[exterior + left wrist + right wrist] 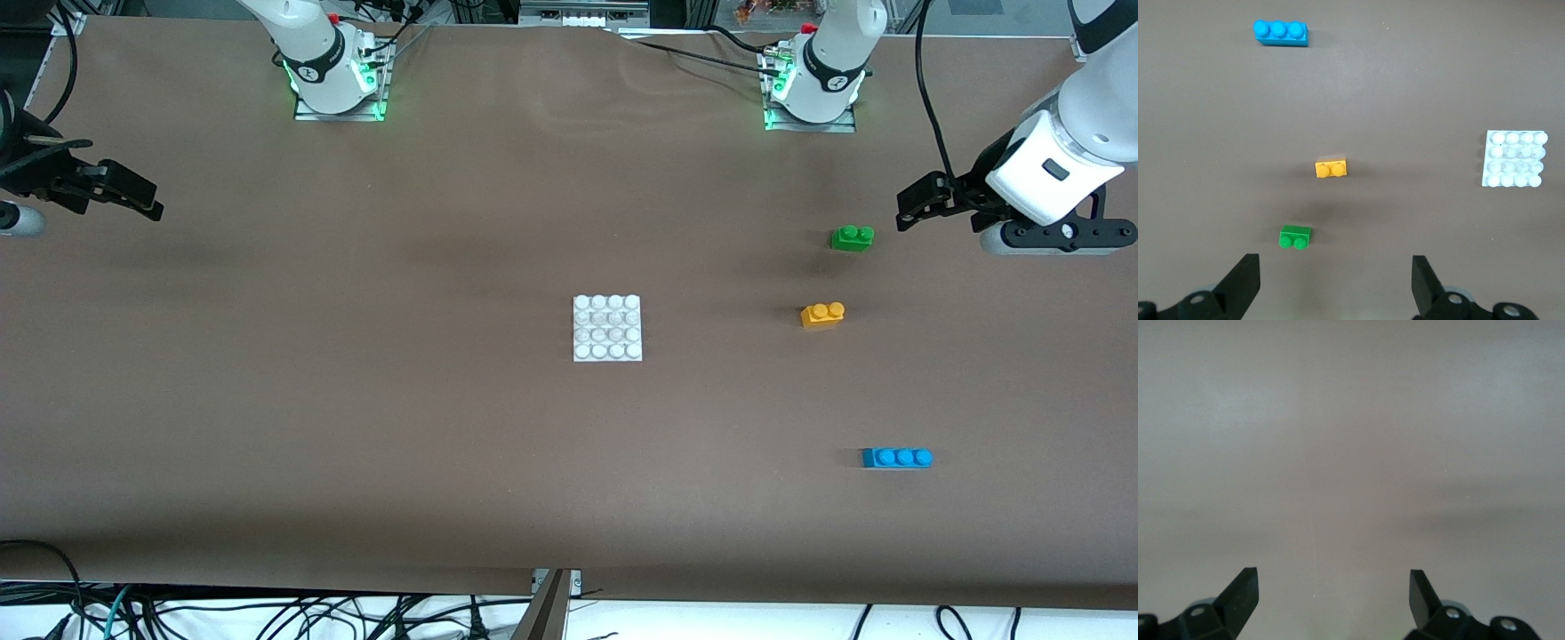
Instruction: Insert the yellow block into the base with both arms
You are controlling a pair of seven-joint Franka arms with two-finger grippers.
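The yellow block [822,315] [1331,168] lies alone on the brown table, studs up, toward the left arm's end. The white studded base [607,328] [1515,159] sits flat mid-table, apart from the block. My left gripper [916,203] [1336,283] hangs open in the air at the left arm's end of the table, with nothing between its fingers. My right gripper [133,197] [1333,600] hangs open over bare table at the right arm's end, holding nothing.
A green two-stud brick [852,237] [1295,237] lies farther from the front camera than the yellow block. A blue three-stud brick [896,458] [1281,32] lies nearer to it. Cables [267,613] trail below the table's front edge.
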